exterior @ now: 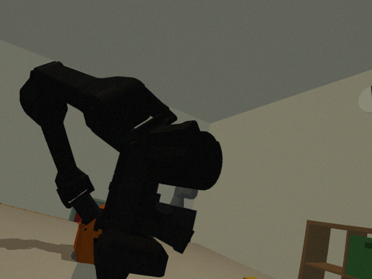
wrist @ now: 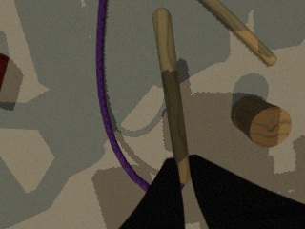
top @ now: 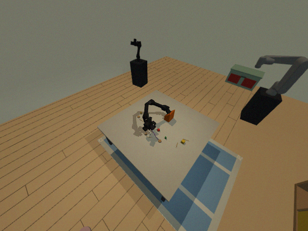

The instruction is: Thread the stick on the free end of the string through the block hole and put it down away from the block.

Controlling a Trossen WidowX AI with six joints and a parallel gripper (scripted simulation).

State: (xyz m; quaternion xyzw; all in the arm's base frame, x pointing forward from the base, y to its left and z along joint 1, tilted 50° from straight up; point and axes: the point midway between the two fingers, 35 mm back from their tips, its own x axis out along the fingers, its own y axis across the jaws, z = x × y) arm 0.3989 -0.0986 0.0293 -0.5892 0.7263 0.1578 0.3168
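Note:
In the wrist view my gripper (wrist: 182, 165) is shut on the thin wooden stick (wrist: 171, 91), which points away from the fingers above the table. The purple string (wrist: 106, 114) runs from the fingers in a curve up the left side. In the top view the gripper (top: 148, 127) is low over the table's middle, with the string (top: 155, 135) leading to the round wooden button (top: 160, 141). The arm's orange base (top: 170, 115) (exterior: 83, 240) stands behind and to the right, partly hidden by the arm in the exterior view.
A loose stick (wrist: 238, 30) and a short wooden cylinder (wrist: 263, 120) lie below the held stick. A red piece (top: 158, 129) (wrist: 3, 69), a green piece (top: 165, 137), a yellow cube (top: 183, 141) and another stick (top: 176, 144) lie on the table (top: 194, 119).

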